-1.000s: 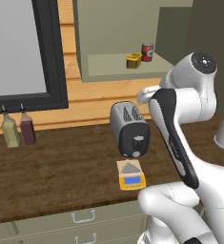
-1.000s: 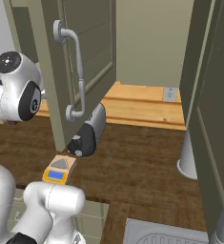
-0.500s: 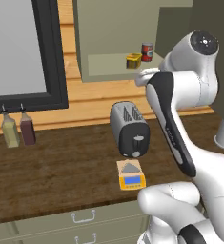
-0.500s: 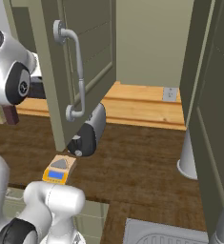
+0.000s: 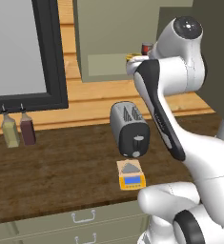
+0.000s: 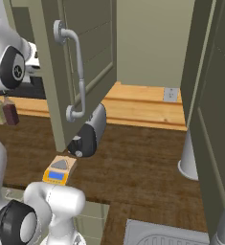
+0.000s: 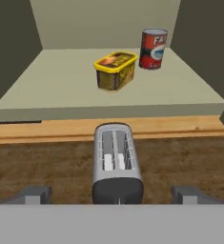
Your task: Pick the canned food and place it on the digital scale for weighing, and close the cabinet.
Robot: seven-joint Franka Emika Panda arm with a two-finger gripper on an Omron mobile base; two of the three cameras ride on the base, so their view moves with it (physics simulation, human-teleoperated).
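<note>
On the open cabinet [image 7: 108,28] shelf sits the tin [image 7: 115,70], just left of a red can [image 7: 153,48], well beyond the gripper [image 7: 114,194], whose fingers stand wide apart, empty, above the toaster [image 7: 117,164].

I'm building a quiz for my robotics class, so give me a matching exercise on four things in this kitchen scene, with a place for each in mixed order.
Things:
1. yellow tin
2. scale
3. toaster
4. two bottles

Places:
A. on the counter at its front edge, above the drawers
B. on the counter below the dark-framed window
C. on the open cabinet's shelf, beside the red can
D. on the counter just behind the scale

Pairs: 1-C, 2-A, 3-D, 4-B
</note>
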